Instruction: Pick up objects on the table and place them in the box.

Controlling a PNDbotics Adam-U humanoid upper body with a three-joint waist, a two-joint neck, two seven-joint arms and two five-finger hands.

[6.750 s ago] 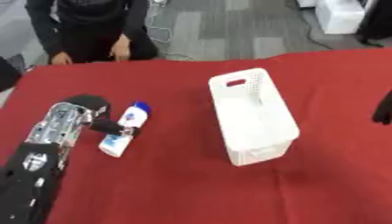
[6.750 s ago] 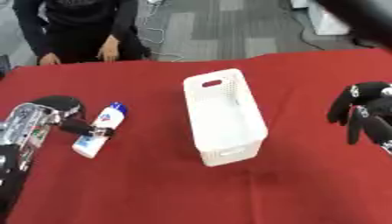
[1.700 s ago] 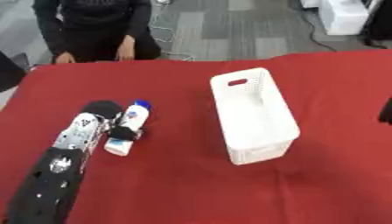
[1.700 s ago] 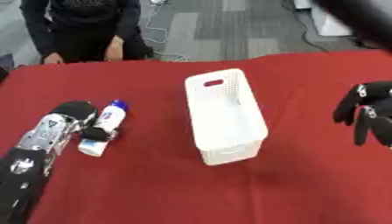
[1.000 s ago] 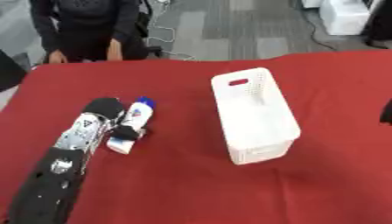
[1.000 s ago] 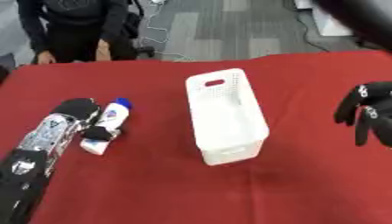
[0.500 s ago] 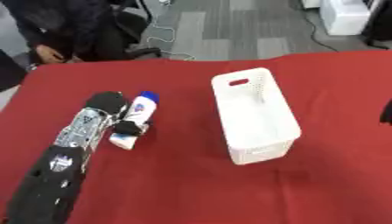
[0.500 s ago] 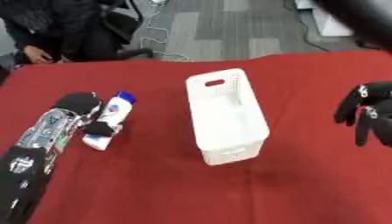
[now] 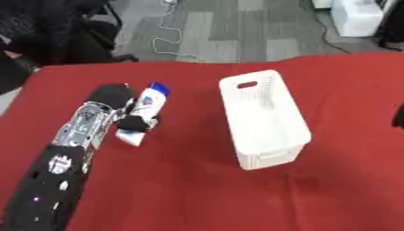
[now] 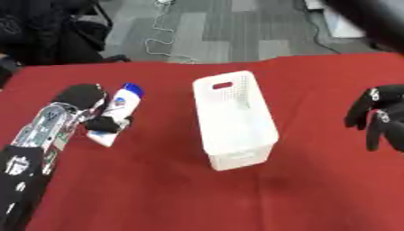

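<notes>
- The robot's left hand (image 9: 118, 106) reaches in from the lower left, fingers curled around a white bottle with a blue cap (image 9: 146, 110) held just above the red tabletop (image 9: 173, 189).
- The right hand (image 10: 381, 118) hangs at the right edge, fingers relaxed and holding nothing.
- The white perforated box (image 9: 264, 119) stands at centre, well apart from the bottle.
- Likely best: keep the grip on the bottle and go on lifting, then carry it rightward over the box's rim.

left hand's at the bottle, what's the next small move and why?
Probably lift the white bottle higher off the red table. The left hand lies alongside it with fingers curled onto its lower part, so it looks gripped and already lifted a little off the cloth. The white box stands to its right, empty as far as I can see. The right hand hangs open at the far right.
</notes>
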